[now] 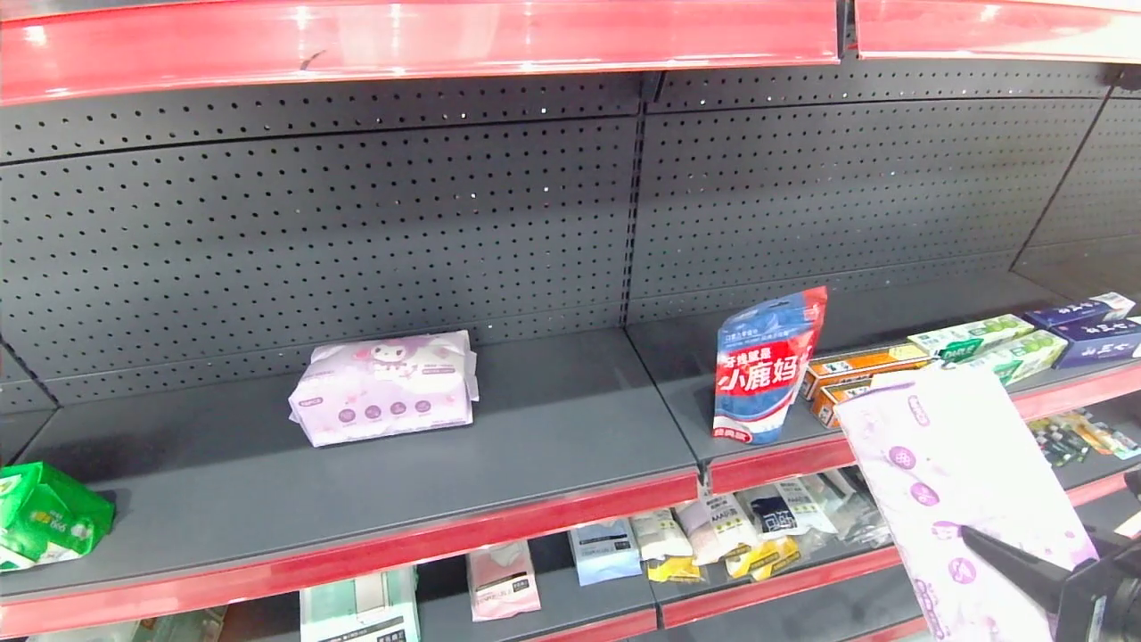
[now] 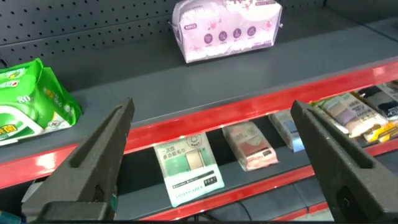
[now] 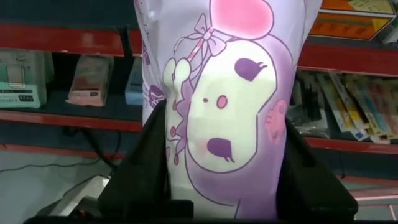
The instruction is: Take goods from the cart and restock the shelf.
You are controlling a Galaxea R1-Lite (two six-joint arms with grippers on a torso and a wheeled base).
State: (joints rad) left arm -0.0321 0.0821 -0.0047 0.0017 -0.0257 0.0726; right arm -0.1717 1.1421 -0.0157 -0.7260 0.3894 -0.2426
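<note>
My right gripper (image 1: 985,546) is shut on a purple-and-white tissue pack (image 1: 958,481), held tilted in front of the shelf's lower right. In the right wrist view that held pack (image 3: 224,112) stands between the two black fingers (image 3: 146,168). A matching purple tissue pack (image 1: 383,385) lies on the grey shelf board (image 1: 499,446), left of centre. My left gripper (image 2: 211,162) is open with nothing in it, just before the board's red front edge (image 2: 205,121) and below the shelved pack (image 2: 227,28).
A green wipes pack (image 1: 45,515) lies at the board's left end. A blue-and-red pouch (image 1: 768,366) stands on the right board, beside several toothpaste boxes (image 1: 972,343). Small packets (image 1: 713,530) fill the lower shelf. A red-edged upper shelf (image 1: 419,40) overhangs.
</note>
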